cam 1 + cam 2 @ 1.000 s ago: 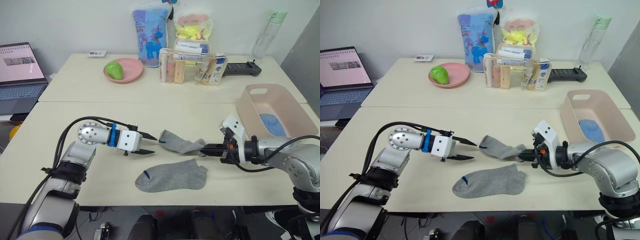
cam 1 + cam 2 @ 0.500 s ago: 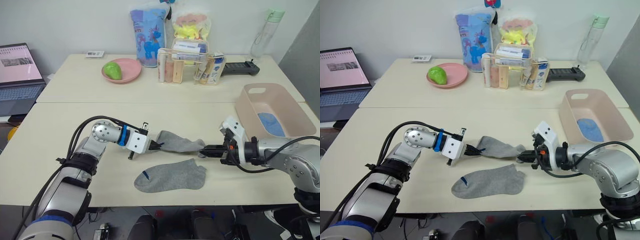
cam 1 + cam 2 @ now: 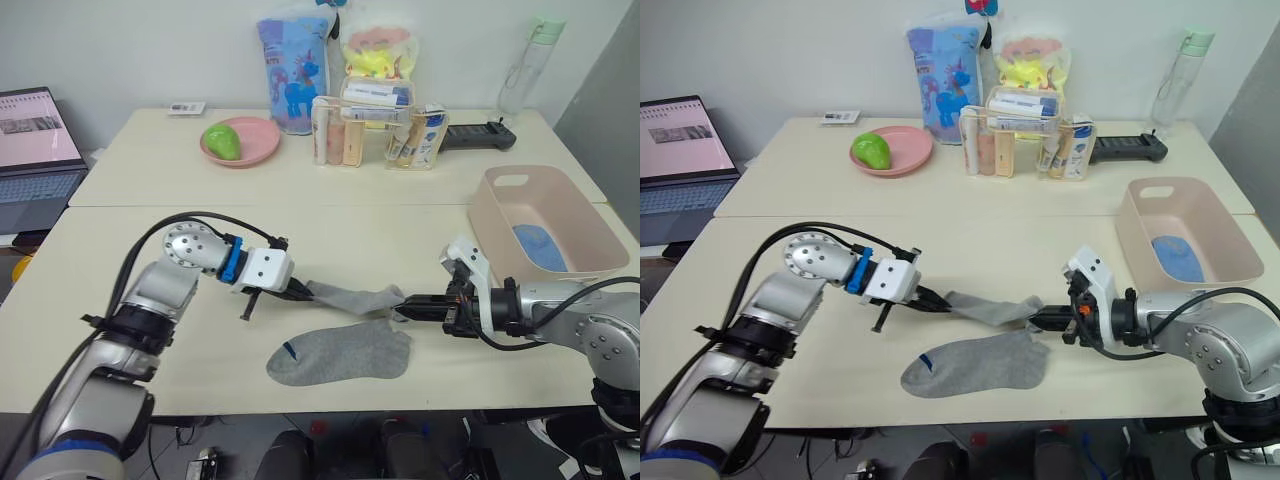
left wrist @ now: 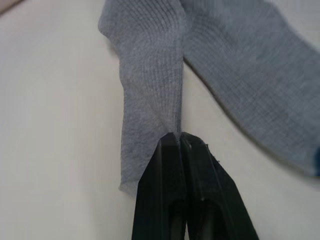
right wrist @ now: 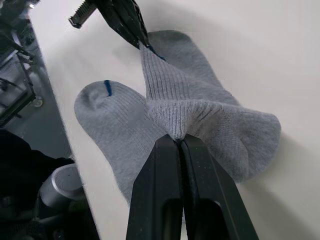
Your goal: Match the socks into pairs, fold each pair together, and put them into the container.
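A grey sock point(image 3: 350, 297) is stretched just below the frame's centre, the left tool point(image 3: 300, 293) pinching one end and the right tool point(image 3: 408, 300) pinching the other. A second grey sock point(image 3: 340, 353) lies flat on the table point(image 3: 300, 230) just beneath it. At right, the pink container point(image 3: 590, 265) holds a light blue sock point(image 3: 541, 248).

Both head views look forward and down over the bench point(image 3: 330, 215) from the near edge. Each wrist view faces along its gripper, close on the same grey sock point(image 4: 150, 95), from opposite ends.
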